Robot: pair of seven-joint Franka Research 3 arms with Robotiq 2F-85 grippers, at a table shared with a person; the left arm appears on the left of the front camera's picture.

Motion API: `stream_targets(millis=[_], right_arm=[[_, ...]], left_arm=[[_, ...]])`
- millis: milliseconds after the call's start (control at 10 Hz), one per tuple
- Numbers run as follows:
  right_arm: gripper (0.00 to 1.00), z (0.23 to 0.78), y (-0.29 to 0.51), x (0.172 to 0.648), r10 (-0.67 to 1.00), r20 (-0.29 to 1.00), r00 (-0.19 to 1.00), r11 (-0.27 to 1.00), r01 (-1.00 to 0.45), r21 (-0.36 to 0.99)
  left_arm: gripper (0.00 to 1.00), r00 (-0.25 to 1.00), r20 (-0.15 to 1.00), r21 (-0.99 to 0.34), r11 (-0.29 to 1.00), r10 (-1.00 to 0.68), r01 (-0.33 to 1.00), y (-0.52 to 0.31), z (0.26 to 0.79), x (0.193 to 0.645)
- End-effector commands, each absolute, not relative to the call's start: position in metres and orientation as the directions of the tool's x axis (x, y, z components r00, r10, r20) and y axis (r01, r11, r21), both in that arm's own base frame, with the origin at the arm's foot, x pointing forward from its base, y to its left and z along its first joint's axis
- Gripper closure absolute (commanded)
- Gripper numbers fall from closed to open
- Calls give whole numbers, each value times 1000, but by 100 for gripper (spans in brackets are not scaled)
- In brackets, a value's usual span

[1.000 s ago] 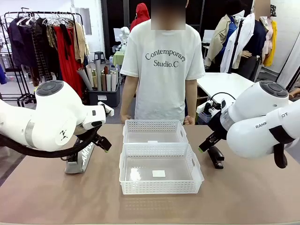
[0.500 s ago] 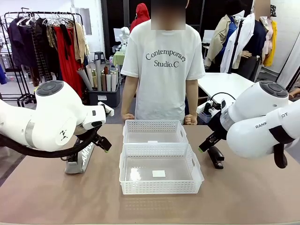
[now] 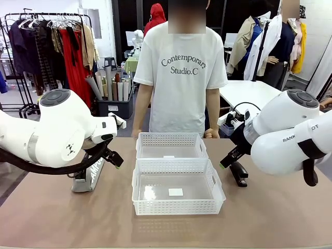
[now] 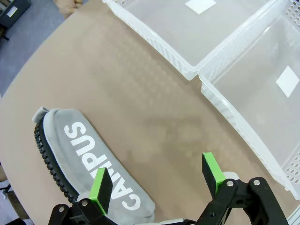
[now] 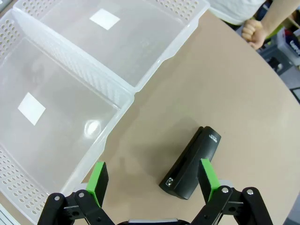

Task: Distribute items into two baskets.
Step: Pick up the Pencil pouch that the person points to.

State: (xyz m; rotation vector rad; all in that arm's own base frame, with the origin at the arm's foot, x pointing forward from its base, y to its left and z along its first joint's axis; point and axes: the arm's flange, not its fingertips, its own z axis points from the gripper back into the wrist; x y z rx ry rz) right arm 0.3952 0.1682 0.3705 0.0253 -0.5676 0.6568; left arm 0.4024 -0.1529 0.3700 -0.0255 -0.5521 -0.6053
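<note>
Left gripper and right gripper both spread wide, empty, above the table; pouch lies left of the near basket, stapler right of it, far basket behind; best to centre each over its item before pinching across the narrow width

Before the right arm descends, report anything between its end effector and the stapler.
Nothing visible does. The open right end effector hangs above the stapler, and bare table lies between it and the baskets.
</note>
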Motion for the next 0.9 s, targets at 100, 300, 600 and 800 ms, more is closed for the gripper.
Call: stream_targets(millis=[100,300,600,800], right_arm=[[0,371,168,395,570,507,646,797,-584,-152],[0,371,168,395,570,507,646,797,-584,-152],[0,371,168,395,570,507,646,797,-584,-152],[0,373,170,395,559,512,652,803,-580,-138]], left_arm=[[0,683,500,135,827,-533,546,-153,370,403],[0,683,500,135,827,-533,546,-153,370,403],[0,683,500,135,827,-533,546,-153,370,403],[0,683,500,135,826,-533,546,-153,370,402]])
